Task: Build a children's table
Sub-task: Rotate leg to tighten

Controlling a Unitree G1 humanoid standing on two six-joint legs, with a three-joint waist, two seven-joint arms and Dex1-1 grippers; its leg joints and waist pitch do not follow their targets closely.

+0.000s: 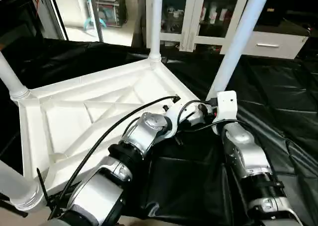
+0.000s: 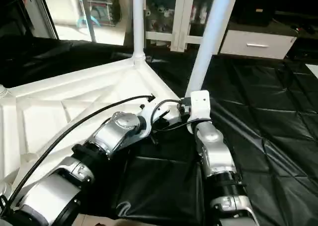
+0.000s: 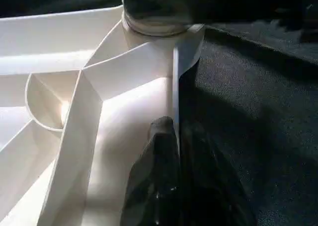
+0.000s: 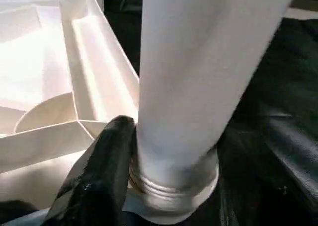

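Four smooth tapered tube legs (image 1: 240, 42) rise from ribbed white top (image 1: 89, 112)

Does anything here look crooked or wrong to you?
No: the table leg at the near right corner of the upturned white top only looks slanted because of the angle of view. The right end effector is around its base, at the socket's threaded collar.
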